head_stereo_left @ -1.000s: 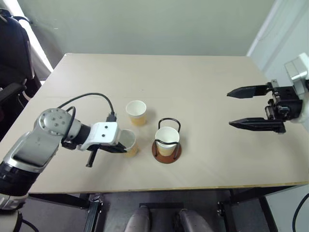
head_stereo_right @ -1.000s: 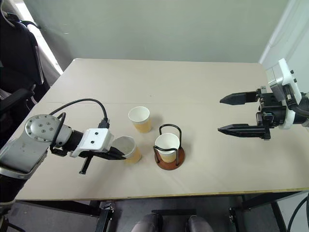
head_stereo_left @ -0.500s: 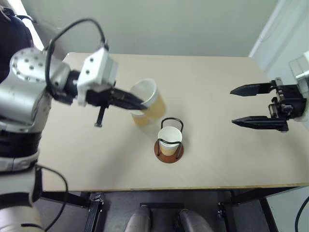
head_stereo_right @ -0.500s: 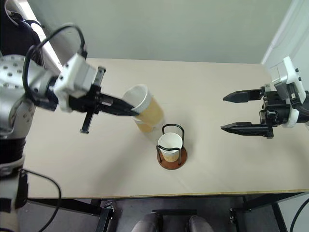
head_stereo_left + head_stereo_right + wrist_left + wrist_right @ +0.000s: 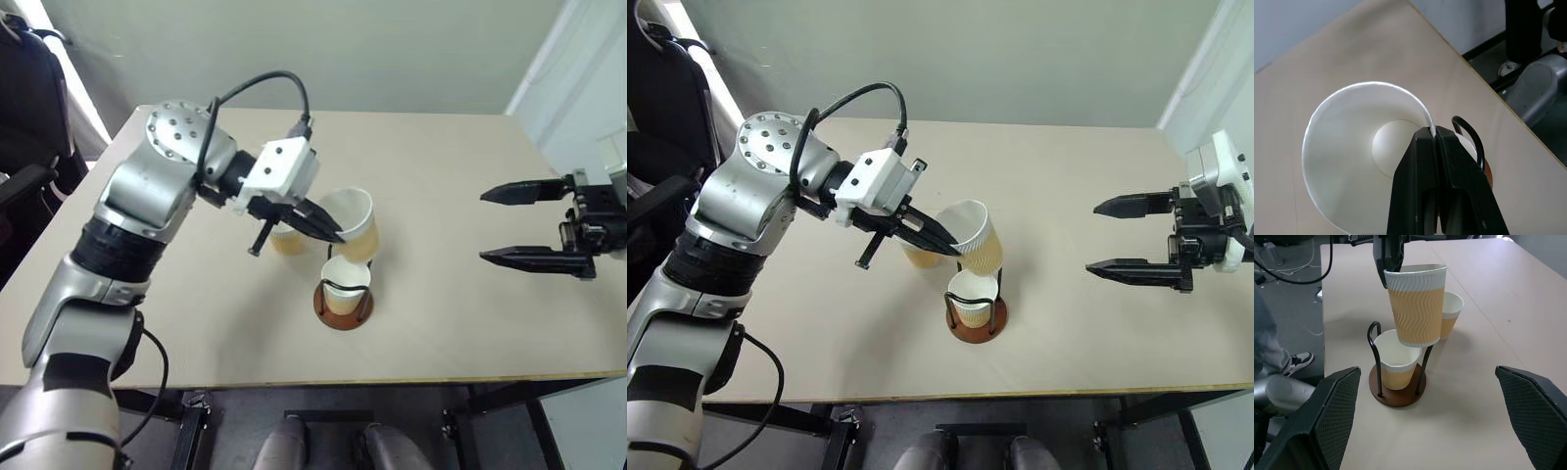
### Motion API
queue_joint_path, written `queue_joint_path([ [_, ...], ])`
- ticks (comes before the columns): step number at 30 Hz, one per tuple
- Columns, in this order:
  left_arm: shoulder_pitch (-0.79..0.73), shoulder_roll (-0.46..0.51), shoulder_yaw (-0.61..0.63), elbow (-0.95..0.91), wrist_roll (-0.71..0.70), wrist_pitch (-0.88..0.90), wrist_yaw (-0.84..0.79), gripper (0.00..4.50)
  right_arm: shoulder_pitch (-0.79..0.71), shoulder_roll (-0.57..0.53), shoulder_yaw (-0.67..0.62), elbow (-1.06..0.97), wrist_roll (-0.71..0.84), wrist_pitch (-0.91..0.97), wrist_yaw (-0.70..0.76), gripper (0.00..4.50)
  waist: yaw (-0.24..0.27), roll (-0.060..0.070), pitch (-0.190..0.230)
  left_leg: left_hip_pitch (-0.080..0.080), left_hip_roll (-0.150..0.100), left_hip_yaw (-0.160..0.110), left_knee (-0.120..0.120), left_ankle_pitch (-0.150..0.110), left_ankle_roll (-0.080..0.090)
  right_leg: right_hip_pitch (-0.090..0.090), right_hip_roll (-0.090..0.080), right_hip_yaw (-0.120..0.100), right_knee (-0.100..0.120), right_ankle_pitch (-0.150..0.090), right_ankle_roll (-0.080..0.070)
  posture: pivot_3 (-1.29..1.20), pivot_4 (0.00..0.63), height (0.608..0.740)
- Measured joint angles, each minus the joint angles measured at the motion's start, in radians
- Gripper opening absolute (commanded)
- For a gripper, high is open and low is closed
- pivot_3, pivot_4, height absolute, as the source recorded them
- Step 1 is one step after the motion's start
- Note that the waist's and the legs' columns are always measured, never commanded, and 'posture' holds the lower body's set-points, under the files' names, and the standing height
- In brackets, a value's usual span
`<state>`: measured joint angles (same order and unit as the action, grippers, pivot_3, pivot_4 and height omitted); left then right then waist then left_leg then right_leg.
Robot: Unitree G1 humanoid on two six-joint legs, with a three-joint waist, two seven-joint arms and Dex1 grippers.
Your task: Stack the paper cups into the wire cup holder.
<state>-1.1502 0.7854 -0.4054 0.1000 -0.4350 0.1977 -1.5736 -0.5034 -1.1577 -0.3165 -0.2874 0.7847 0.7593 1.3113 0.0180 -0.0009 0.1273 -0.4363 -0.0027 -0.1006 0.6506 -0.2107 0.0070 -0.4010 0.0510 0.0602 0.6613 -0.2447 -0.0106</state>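
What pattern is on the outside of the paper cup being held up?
Tan wavy ripples under a white band on the held paper cup; clearest in the right wrist view.

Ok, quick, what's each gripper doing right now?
Left gripper: shut on the rim of a paper cup, held above the wire cup holder.
Right gripper: open, empty.

Table (image 5: 441,166): lying pale beige and bare over most of its top, filling the middle of the head views.
Wall (image 5: 323,49): rising grey-green just behind the table's far edge.
Chair (image 5: 24,117): standing dark beside the table's left far corner.
Floor (image 5: 1298,318): showing grey beside the table.
Cables (image 5: 1283,276): trailing white on the floor near the table's corner.
Shoe (image 5: 1299,361): resting on the floor beside the table.
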Motion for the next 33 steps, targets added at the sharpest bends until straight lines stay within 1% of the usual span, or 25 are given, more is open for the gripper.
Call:
queue_joint_path([
  [6, -0.005, 0.009, -0.039, 0.032, -0.002, -0.06, -0.001, 0.03, 0.04, -0.006, -0.071, -0.025, 0.051, 0.033, -0.008, 4.5, 0.001, 0.0, 0.0, -0.001, 0.0, 0.0, 0.002, -0.001, 0.001, 0.001, 0.0, 0.0, 0.0, -0.001, 0.001, 0.0, 0.15, 0.74],
  [10, -0.006, 0.013, -0.055, 0.031, -0.017, -0.069, -0.001, 0.03, 0.016, -0.002, -0.124, -0.034, 0.153, 0.072, -0.027, 4.5, 0.0, 0.0, 0.0, -0.001, 0.0, 0.0, 0.003, -0.001, 0.001, 0.001, 0.0, 0.001, 0.0, -0.001, 0.002, 0.0, 0.15, 0.74],
  [12, -0.006, 0.021, -0.067, 0.031, -0.019, -0.071, -0.002, 0.03, 0.013, -0.002, -0.143, -0.036, 0.18, 0.08, -0.038, 4.5, 0.0, 0.0, 0.0, -0.001, 0.0, 0.0, 0.004, -0.001, 0.002, 0.001, 0.0, 0.0, 0.0, -0.001, 0.003, 0.0, 0.15, 0.74],
  [21, -0.006, 0.049, -0.093, 0.016, -0.049, -0.073, -0.003, 0.03, 0.047, -0.002, -0.143, -0.041, 0.183, 0.078, -0.063, 4.5, 0.0, 0.0, 0.0, -0.003, 0.0, 0.0, 0.013, -0.005, 0.005, 0.002, 0.0, 0.001, 0.001, 0.0, 0.004, 0.0, 0.15, 0.74],
  [25, -0.006, 0.057, -0.123, 0.016, -0.047, -0.086, -0.003, 0.03, 0.053, -0.002, -0.142, -0.042, 0.183, 0.076, -0.068, 4.5, 0.001, 0.0, 0.0, -0.003, -0.001, 0.0, 0.014, -0.005, 0.006, 0.002, 0.0, 0.001, 0.001, 0.0, 0.005, 0.0, 0.15, 0.74],
  [28, -0.008, 0.056, -0.132, 0.017, -0.042, -0.087, -0.003, 0.59, 0.056, -0.003, -0.143, -0.045, 0.183, 0.076, -0.071, 4.5, 0.001, 0.0, 0.0, -0.003, -0.001, 0.0, 0.014, -0.005, 0.006, 0.002, 0.0, 0.001, 0.001, 0.001, 0.005, 0.0, 0.15, 0.74],
  [29, -0.009, 0.055, -0.134, 0.018, -0.041, -0.087, -0.004, 0.99, 0.058, -0.003, -0.143, -0.045, 0.183, 0.076, -0.073, 4.5, 0.001, 0.0, 0.0, -0.003, -0.001, 0.0, 0.014, -0.005, 0.006, 0.002, 0.0, 0.001, 0.001, 0.001, 0.005, 0.0, 0.15, 0.74],
  [30, -0.011, 0.053, -0.134, 0.018, -0.039, -0.087, -0.004, 1.24, 0.06, -0.003, -0.142, -0.046, 0.182, 0.075, -0.076, 4.5, 0.001, 0.0, 0.0, -0.003, -0.001, 0.0, 0.014, -0.005, 0.006, 0.002, 0.0, 0.001, 0.001, 0.001, 0.005, 0.0, 0.15, 0.74],
  [33, -0.012, 0.045, -0.134, 0.018, -0.036, -0.088, -0.004, 2.3, 0.062, -0.003, -0.142, -0.049, 0.182, 0.074, -0.078, 4.5, 0.001, 0.001, 0.0, -0.003, -0.001, 0.0, 0.014, -0.005, 0.006, 0.002, 0.0, 0.001, 0.001, 0.001, 0.005, 0.0, 0.15, 0.74],
])
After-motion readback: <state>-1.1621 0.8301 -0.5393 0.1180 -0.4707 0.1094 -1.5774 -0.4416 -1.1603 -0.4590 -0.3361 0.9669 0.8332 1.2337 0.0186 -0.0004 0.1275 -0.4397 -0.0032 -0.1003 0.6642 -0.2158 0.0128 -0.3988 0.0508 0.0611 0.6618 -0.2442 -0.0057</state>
